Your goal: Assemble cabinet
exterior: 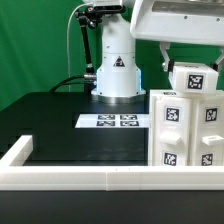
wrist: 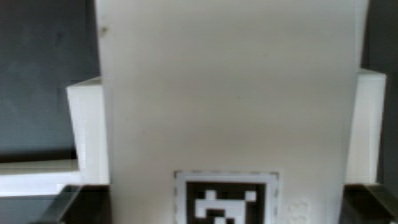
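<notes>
The white cabinet body [exterior: 185,135] stands at the exterior view's right, with several marker tags on its front faces. My gripper [exterior: 192,64] is above it, shut on a smaller white cabinet block [exterior: 195,80] with a marker tag, held just over the body's top. In the wrist view this block [wrist: 222,90] fills the middle as a tall white face with its tag [wrist: 228,200] at the near end. Parts of the body [wrist: 84,120] show on either side behind it. My fingertips show on either side of the block.
The marker board [exterior: 115,121] lies flat on the black table in front of the robot base [exterior: 117,70]. The long white table rim [exterior: 80,178] runs along the front and turns back at the exterior view's left [exterior: 18,150].
</notes>
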Available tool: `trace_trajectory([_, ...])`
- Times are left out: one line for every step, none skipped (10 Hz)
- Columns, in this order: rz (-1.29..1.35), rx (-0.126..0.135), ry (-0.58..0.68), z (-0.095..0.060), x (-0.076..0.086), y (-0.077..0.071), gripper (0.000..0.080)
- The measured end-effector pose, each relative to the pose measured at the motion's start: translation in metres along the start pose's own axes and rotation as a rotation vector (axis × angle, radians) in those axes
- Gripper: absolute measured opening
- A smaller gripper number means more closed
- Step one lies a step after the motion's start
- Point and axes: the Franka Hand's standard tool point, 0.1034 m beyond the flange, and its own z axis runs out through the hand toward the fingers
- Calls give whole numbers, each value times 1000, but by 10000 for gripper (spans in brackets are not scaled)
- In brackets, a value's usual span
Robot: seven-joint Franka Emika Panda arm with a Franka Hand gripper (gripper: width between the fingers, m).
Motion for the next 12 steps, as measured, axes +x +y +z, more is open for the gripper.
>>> trace_trajectory([0,0,0,0,0,0,554])
trace_trajectory([0,0,0,0,0,0,554])
trace_trajectory([0,0,-1,1,0,0,706])
trace_trajectory([0,0,-1,1,0,0,706])
trace_trajectory([0,-1,-1,1,0,0,780])
trace_trajectory([0,-1,-1,1,0,0,794])
trace_trajectory([0,-1,-1,1,0,0,794])
trace_trajectory([-6,4,18,0,2,0,796])
trace_trajectory([-8,20,72,-2,3,0,796])
trace_trajectory([-9,37,124,-3,-1,-1,796])
trace_trajectory([-13,48,152,-2,-7,-2,796])
trace_trajectory([-15,49,148,1,-11,-3,796])
